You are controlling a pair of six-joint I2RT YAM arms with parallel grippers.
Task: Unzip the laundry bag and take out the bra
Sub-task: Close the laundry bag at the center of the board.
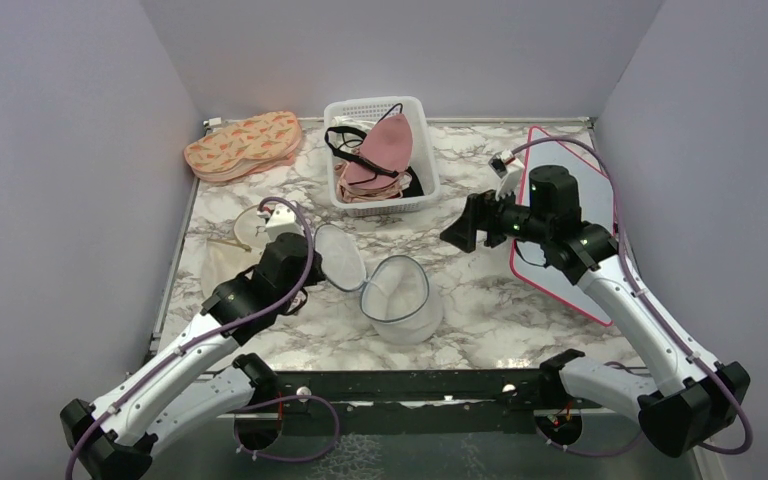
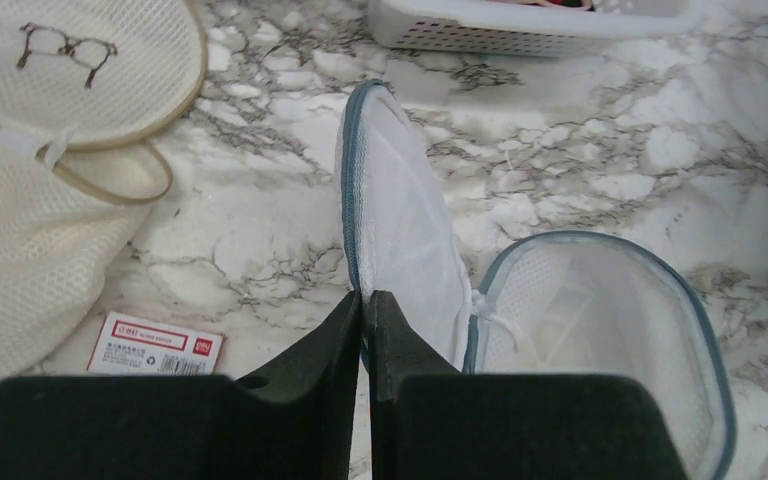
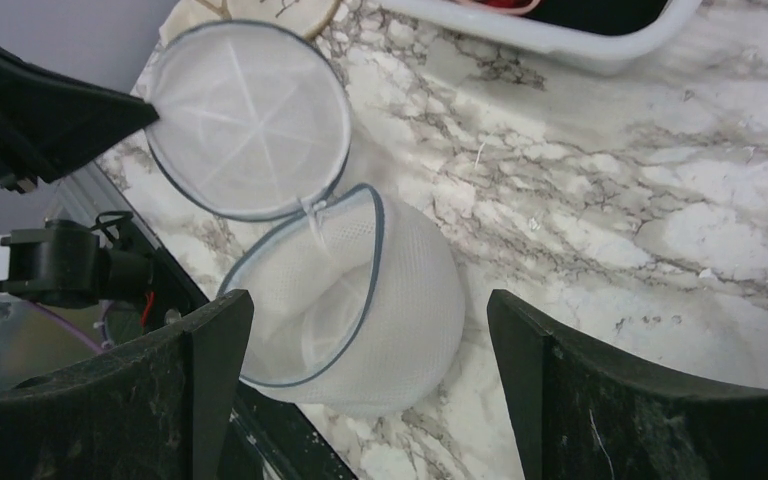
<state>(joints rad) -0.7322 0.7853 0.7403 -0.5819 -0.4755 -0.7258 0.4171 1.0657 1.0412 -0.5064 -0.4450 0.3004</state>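
Round white mesh laundry bag (image 1: 410, 322) lies unzipped.
Left gripper (image 2: 364, 298) clamps its lid rim; right gripper (image 3: 365, 312) hangs, jaws apart.

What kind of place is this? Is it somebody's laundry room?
Probably not a home. It looks like a robot practice booth: plain grey walls box in a marble-look table, with laundry props laid out, like the open mesh laundry bag and a white basket.
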